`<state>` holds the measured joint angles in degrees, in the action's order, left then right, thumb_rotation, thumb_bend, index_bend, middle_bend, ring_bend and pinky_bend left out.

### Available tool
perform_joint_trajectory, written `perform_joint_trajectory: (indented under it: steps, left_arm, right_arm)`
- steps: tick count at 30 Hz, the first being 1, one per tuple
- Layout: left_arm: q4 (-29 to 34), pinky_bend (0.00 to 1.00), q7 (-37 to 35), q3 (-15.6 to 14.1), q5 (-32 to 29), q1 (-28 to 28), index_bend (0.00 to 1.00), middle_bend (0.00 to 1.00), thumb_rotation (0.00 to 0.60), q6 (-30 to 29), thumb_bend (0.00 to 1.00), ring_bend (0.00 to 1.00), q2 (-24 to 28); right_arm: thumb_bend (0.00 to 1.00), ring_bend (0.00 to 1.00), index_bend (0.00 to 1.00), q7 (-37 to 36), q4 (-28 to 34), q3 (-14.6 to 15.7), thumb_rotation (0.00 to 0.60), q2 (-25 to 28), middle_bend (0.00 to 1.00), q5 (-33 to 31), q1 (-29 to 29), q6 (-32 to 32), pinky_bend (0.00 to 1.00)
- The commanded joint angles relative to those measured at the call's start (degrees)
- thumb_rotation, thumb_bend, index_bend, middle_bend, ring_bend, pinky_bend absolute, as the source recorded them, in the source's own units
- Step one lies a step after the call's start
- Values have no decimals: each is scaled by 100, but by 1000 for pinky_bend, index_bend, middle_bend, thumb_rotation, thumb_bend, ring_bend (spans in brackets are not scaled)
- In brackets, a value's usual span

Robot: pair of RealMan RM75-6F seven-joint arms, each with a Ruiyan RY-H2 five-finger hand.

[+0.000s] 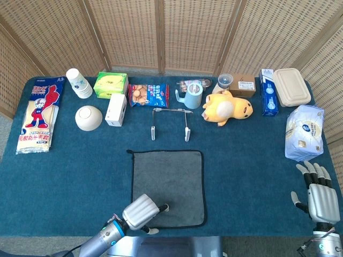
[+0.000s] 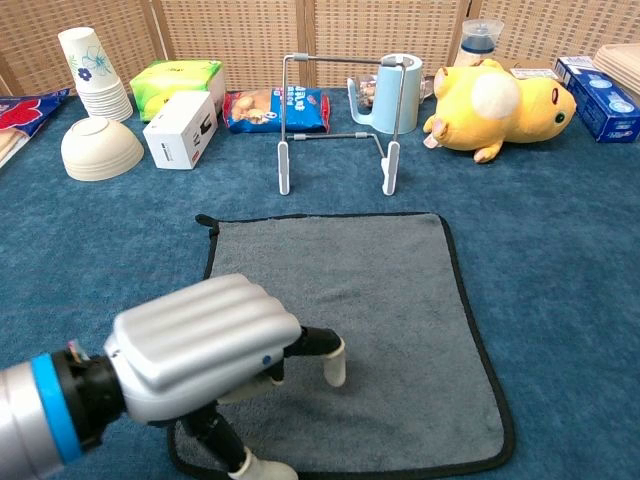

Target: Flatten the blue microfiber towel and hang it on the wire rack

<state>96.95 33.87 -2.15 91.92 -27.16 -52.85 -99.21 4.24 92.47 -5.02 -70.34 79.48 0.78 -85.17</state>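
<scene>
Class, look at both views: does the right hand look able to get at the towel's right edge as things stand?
Probably yes. The right hand hovers open at the table's right edge, and only bare blue cloth lies between it and the towel. The left hand works the opposite, near-left corner.
</scene>
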Motion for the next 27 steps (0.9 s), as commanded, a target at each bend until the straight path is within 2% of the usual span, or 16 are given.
perform_joint_trajectory:
  steps: [1,27]
  left_arm:
    - [-162,1000,95,-28,-37,-50,354,1000,438,-6,153,1000,-175]
    - [-916,1000,228,-153,68,-259,351,1000,440,-221,145,1000,-851]
  right_arm:
    - [307,0,167,-22,-13,-7,600,9,108,-2,6,12,0]
    - [307,0,167,-247,-130,-39,600,82,108,-68,-33,18,0]
